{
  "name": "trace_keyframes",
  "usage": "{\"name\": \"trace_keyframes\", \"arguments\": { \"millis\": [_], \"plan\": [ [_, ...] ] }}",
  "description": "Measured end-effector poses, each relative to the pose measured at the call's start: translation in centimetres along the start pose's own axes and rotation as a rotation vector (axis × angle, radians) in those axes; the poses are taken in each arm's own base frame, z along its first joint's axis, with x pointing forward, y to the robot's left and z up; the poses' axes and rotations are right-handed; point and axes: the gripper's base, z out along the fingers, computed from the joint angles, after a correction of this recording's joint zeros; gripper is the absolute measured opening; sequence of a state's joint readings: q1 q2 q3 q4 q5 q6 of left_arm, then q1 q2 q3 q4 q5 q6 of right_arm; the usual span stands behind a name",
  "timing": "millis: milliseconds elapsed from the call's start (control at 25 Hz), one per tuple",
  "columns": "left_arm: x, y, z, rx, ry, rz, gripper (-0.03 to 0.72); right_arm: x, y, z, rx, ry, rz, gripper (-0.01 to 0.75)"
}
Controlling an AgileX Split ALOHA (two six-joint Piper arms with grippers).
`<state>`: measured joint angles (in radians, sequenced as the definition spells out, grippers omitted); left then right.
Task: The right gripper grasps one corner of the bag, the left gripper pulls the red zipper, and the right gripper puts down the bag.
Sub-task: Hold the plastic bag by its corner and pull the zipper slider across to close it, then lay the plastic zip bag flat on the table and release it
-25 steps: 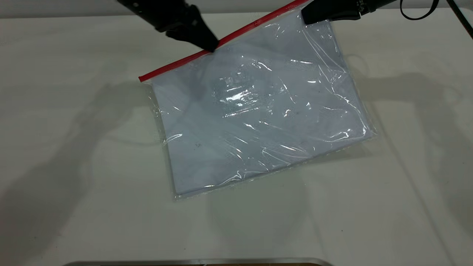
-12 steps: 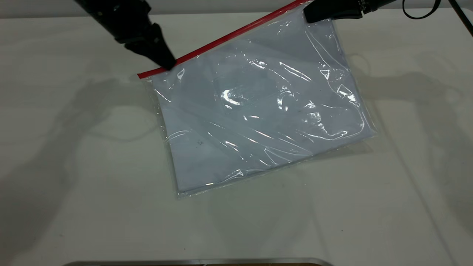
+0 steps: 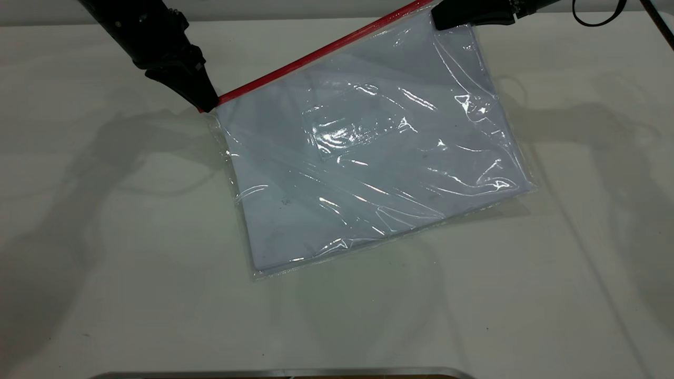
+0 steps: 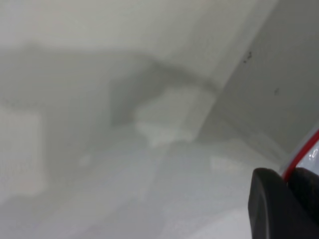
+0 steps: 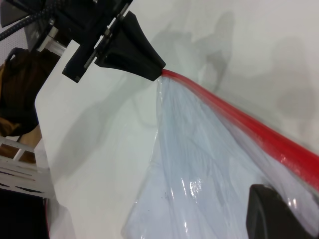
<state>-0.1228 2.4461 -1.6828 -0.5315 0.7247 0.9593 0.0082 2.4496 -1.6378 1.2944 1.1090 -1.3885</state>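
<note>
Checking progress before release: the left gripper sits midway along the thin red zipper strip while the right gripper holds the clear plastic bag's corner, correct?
Not midway. The exterior view shows the left gripper at the near end of the thin red zipper strip; the right gripper does hold the clear plastic bag by its corner.

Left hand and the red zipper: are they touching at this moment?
Touching. In the right wrist view the left hand closes on the end of the red zipper; the exterior view shows its tip meeting the strip's near end, no gap.
</note>
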Motion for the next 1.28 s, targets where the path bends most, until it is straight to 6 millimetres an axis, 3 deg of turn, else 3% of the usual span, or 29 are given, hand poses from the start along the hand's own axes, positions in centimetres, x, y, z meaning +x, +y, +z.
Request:
{"name": "trace_keyframes", "arguments": {
  "millis": [200, 360, 480, 600, 800, 960, 1080, 1280],
  "plan": [
    [-0.7, -0.2, -1.5, -0.014, -0.045, -0.012, 0.146, -0.1, -0.6, -0.1, 0.061, -0.009, -0.015, 0.038],
    [-2.4, -1.0, -5.0, -0.026, -0.164, -0.014, 0.289, 0.7, -2.4, 0.6, 0.175, -0.016, 0.008, 0.064],
    [-3.9, -2.5, -9.0, -0.018, -0.265, -0.008, 0.396, 2.0, -4.1, 1.5, 0.261, -0.003, 0.032, 0.124],
    [-4.7, -4.6, -13.0, 0.023, -0.327, 0.019, 0.46, 2.8, -5.0, 1.9, 0.347, 0.055, -0.006, 0.246],
    [-4.8, -10.3, -21.3, 0.167, -0.403, 0.064, 0.477, 3.7, -7.0, 0.9, 0.598, 0.194, -0.109, 0.467],
    [-3.6, -14.9, -27.7, 0.2, -0.453, 0.095, 0.478, 4.0, -8.4, -1.2, 0.77, 0.246, -0.056, 0.515],
    [-2.3, -17.8, -31.6, 0.184, -0.498, 0.097, 0.478, 3.6, -7.5, -2.7, 0.799, 0.308, 0.019, 0.516],
    [0.3, -21.6, -36.6, 0.094, -0.568, 0.077, 0.478, 0.9, -2.2, -5.5, 0.74, 0.421, 0.156, 0.49]
  ]
}}
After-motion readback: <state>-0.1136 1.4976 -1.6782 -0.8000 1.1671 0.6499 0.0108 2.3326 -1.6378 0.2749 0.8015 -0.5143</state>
